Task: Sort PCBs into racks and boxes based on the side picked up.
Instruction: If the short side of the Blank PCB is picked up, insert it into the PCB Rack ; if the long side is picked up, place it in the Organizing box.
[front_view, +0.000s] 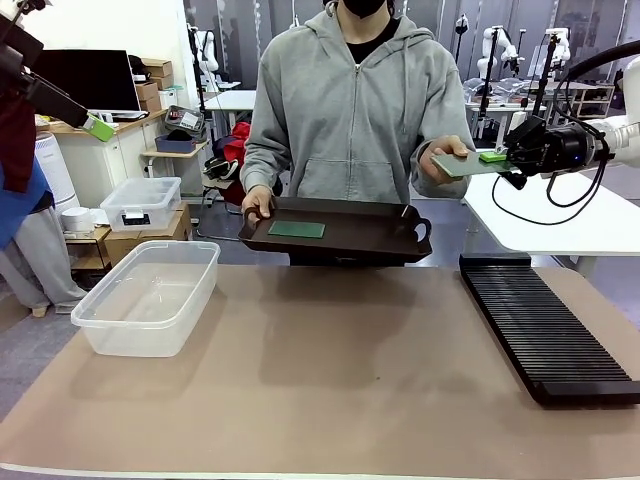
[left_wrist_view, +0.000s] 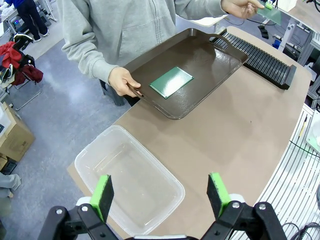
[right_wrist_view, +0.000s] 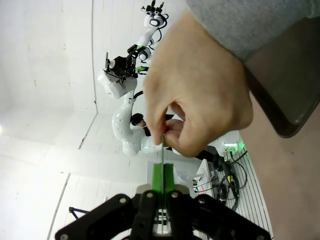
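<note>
Beyond the far right of the table (front_view: 350, 370), one PCB (front_view: 458, 166) is clamped by the right gripper (front_view: 497, 157) and pinched by a person's hand (front_view: 447, 153). A second PCB (front_view: 297, 229) is laid on the brown tray (front_view: 385, 238). The left gripper (left_wrist_view: 160, 189) is spread wide above the clear tub (front_view: 100, 335).

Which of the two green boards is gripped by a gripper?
The PCB in the right gripper, also held by the person's hand; the other PCB lies flat on the brown tray.

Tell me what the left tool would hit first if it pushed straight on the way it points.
Most likely the table top between the clear tub and the tray: the open left tool points at a slant down to it, with nothing between them. Depth is hard to judge.
</note>
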